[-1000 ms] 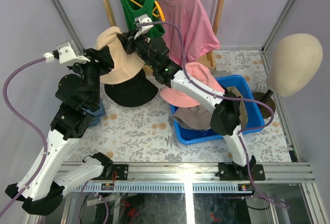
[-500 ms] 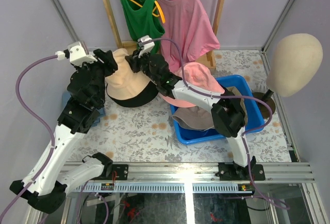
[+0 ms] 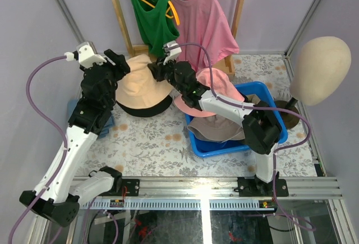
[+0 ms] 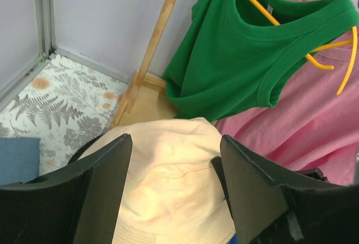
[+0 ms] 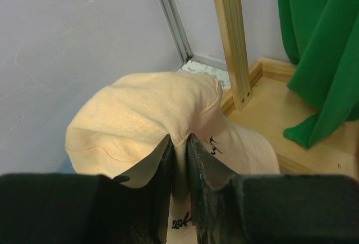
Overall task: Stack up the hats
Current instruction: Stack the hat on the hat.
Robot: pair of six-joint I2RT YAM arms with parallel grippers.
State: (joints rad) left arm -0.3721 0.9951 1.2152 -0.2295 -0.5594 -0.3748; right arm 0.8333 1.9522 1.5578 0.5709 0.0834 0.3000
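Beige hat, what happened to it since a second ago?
The beige hat came down and a little right, onto the black hat. The left gripper opened and let go; the right gripper still pinches a fold of it. The pink hat, blue bin and shirts stayed put.

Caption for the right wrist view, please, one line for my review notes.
Right tool pinches a fold of the beige bucket hat, wooden rack post and green shirt behind.

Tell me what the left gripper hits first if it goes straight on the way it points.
Probably the beige hat, lying just ahead of the open left gripper. The green top hangs beyond it, though depth is hard to judge.
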